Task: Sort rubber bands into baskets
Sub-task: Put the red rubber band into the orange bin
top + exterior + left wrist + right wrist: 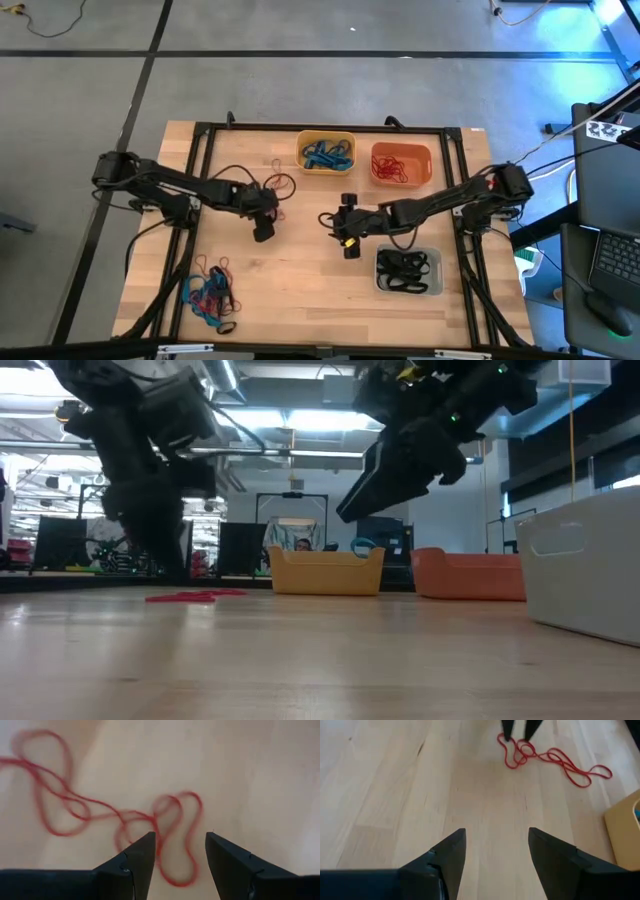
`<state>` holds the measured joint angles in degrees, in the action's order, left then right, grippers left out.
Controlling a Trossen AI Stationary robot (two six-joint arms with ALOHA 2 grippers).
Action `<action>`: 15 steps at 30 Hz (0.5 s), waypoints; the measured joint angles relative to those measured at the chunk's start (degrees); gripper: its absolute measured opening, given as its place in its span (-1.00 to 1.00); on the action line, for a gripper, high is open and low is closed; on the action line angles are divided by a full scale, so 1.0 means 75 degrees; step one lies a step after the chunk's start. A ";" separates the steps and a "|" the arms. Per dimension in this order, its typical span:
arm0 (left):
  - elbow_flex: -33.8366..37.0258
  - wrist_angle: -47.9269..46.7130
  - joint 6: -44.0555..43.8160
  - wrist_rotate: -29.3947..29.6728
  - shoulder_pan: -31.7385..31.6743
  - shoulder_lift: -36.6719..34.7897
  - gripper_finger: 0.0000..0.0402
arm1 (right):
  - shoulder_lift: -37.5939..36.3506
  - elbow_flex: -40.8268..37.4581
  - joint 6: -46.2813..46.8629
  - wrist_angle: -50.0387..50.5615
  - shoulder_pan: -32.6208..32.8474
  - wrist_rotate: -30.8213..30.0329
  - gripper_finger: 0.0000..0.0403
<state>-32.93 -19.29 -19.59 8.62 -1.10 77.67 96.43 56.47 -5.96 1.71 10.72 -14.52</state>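
A tangle of red rubber bands lies flat on the wood table left of the yellow basket. My left gripper is open just above it. Its fingers stand on either side of the tangle's near loop, and I cannot tell whether they touch it. The right wrist view shows the tangle too. My right gripper is open and empty above bare table at mid-table. The yellow basket holds blue bands, the orange basket red ones, the grey basket black ones.
A pile of mixed blue, red and black bands lies near the table's front left corner. A dark frame runs around the table top. Bare wood lies between the two grippers.
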 joint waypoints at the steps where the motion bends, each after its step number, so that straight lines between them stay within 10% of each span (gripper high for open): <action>1: 0.0000 0.0027 0.0000 -0.0239 -0.0003 0.0092 -0.15 | 0.0011 0.0000 -0.0007 -0.0018 0.0000 -0.0001 0.06; 15: -0.0032 0.0125 0.0295 -0.0200 -0.0061 0.0915 -0.27 | 0.0014 0.0000 -0.0051 -0.0126 0.0000 -0.0004 0.06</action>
<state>-33.17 -18.35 -17.38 7.12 -1.56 84.53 96.53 56.47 -6.34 0.77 10.72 -14.55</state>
